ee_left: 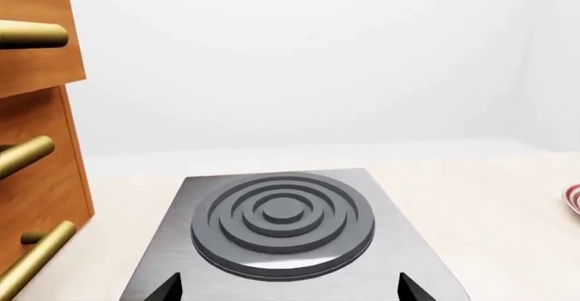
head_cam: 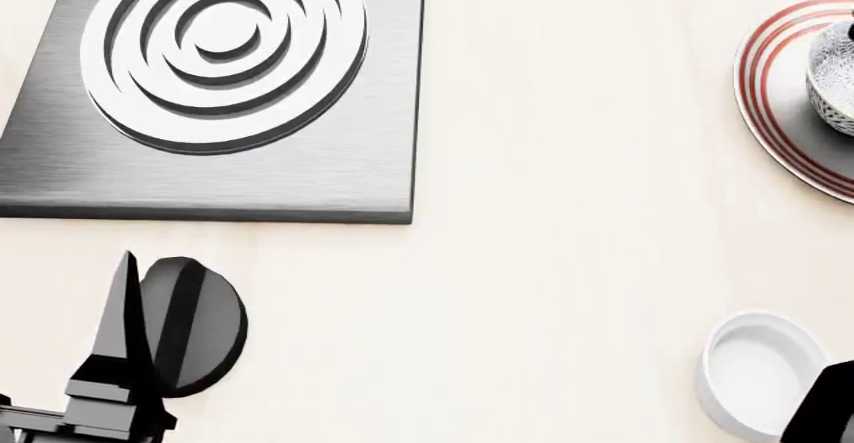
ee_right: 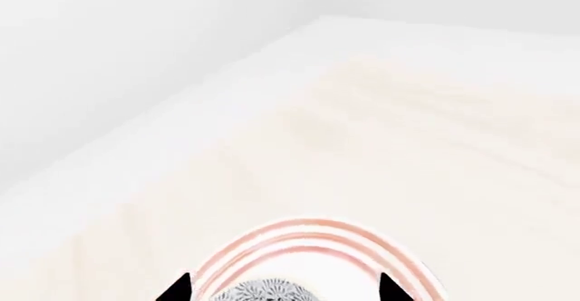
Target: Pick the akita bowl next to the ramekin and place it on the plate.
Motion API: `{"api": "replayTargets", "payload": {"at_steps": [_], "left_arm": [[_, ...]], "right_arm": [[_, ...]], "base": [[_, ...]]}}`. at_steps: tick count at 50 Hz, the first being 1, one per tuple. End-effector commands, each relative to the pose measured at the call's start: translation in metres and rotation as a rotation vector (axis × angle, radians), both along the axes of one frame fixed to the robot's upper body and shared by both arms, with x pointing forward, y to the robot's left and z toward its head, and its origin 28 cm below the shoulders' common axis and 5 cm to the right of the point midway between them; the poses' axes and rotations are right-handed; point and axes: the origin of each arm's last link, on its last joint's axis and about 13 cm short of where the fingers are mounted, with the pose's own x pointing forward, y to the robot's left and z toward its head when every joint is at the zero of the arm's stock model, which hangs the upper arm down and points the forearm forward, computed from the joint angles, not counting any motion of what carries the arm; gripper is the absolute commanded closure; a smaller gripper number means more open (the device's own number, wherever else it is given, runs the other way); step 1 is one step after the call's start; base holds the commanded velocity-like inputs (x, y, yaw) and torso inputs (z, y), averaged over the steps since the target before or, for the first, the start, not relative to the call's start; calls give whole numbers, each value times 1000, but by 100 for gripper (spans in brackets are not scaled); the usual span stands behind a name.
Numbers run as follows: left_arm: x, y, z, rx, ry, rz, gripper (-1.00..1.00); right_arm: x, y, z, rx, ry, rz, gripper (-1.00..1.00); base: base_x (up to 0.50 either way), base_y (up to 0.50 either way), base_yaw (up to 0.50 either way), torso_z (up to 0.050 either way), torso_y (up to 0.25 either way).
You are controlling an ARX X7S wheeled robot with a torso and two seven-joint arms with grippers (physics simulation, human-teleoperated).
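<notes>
Bowl (head_cam: pixel 835 78): sitting on the plate (head_cam: pixel 774 103), at about 2 o'clock in the head view, cut by the picture's edge.
Plate: lying on the counter (head_cam: pixel 561 213), well apart from the burner plate (head_cam: pixel 214 83).
Cup (head_cam: pixel 761 371): standing on the counter at about 4 o'clock, before the plate and apart from it.
Burner plate: lying at about 10 o'clock, left of the plate and behind the left gripper (head_cam: pixel 127 343).
Left gripper: hanging at about 8 o'clock, before the burner plate.
Drawer cabinet (ee_left: pixel 41 145): standing just beside the burner plate in the left wrist view.
Right gripper (ee_right: pixel 282 291): hanging over the bowl and plate.
</notes>
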Motion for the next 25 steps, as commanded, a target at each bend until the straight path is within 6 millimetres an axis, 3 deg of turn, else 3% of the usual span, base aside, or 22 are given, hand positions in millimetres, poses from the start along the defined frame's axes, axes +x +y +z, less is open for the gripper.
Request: {"api": "replayTargets", "payload": {"at_steps": [1,25], "left_arm": [[1,0,0,-1,2,2,-100],[1,0,0,0,1,2,-100]], "right_arm": [[-16,14,8,-216,-31,-37,-100],[-58,50,-15,-498,-110,-32,-100]], "base": [[0,0,0,0,0],[0,0,0,0,0]]}}
